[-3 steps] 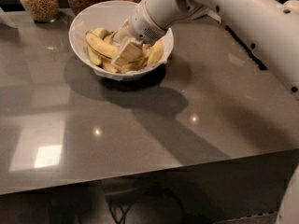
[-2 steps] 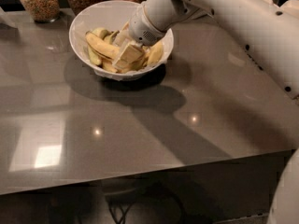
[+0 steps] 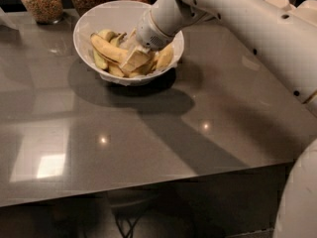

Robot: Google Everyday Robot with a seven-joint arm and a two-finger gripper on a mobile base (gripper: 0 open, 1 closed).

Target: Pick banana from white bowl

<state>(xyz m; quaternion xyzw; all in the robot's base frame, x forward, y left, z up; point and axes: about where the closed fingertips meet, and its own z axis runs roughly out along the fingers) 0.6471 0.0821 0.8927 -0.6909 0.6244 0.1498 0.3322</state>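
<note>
Grey countertop [image 3: 148, 133], a big white arm [image 3: 237, 14] reaching across it, and we're right at the grasp! At the far side sits the white bowl [image 3: 99, 14], heaped with bananas; behind it are glass jars [image 3: 42, 1] of grainy brown fill. The banana [image 3: 106, 47], long and speckled, lies across the pile's left, and the gripper [image 3: 134, 59] is down beside it, inside the bowl. Clamped or not? Can't tell. Next call: a secure hold, then a straight lift clear of the rim.
</note>
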